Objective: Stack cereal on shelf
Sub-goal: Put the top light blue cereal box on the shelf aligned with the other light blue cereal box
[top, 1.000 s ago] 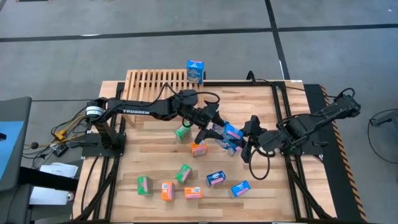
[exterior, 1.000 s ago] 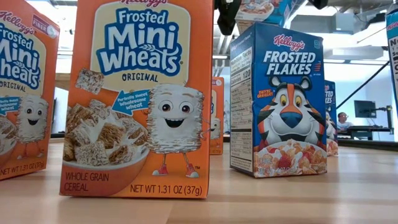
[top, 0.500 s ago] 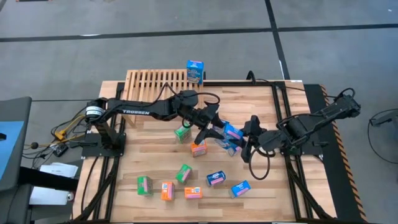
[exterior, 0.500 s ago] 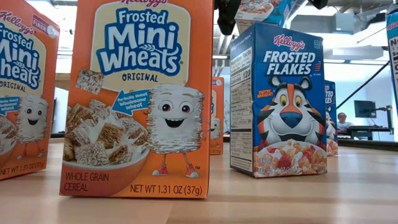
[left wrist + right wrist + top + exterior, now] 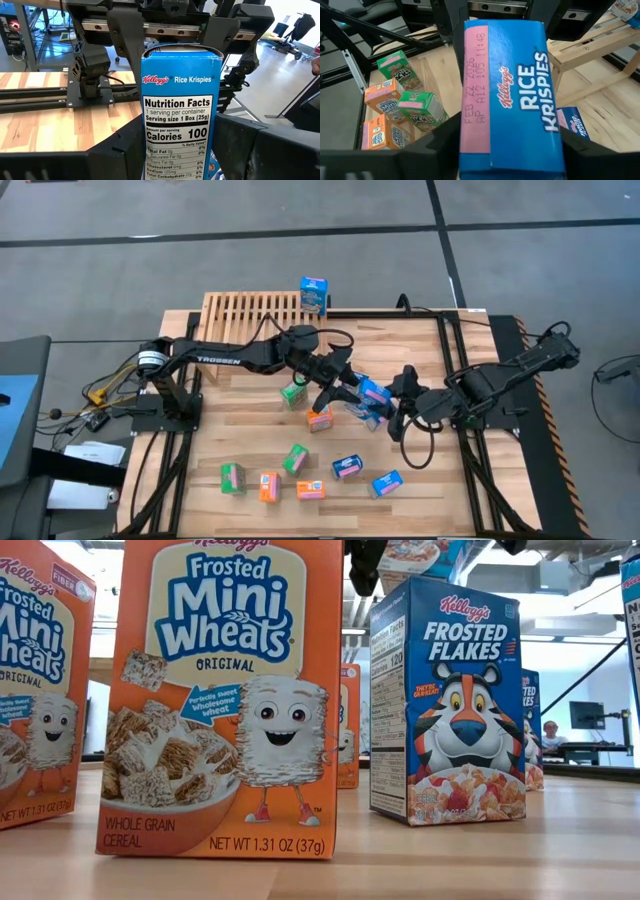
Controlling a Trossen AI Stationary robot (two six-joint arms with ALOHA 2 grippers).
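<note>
Both grippers meet at the middle of the counter [image 5: 250, 420], around one blue Rice Krispies box [image 5: 372, 395]. Left gripper [image 5: 345, 392] reaches in from the left arm and has a finger on each side of the box, pinching it. Right gripper [image 5: 400, 402] comes from the opposite side; its fingers also flank the same box, though whether they press it or stand just clear cannot be told.

Nearest the front edge of the counter lie loose cereal boxes: a green box [image 5: 232, 477], two orange boxes [image 5: 269, 486] side by side, another green box [image 5: 295, 458], and two blue boxes [image 5: 347, 467] a little to the right. In the low view, an orange Mini Wheats box [image 5: 225, 695] and a blue Frosted Flakes box [image 5: 450, 700] stand upright (both fronts face the camera).

Farther in, just beside the left gripper, sit a green box and an orange box [image 5: 319, 419].

At the far edge stands the slatted wooden shelf [image 5: 250, 308], with one blue box [image 5: 313, 295] upright at its right end.
</note>
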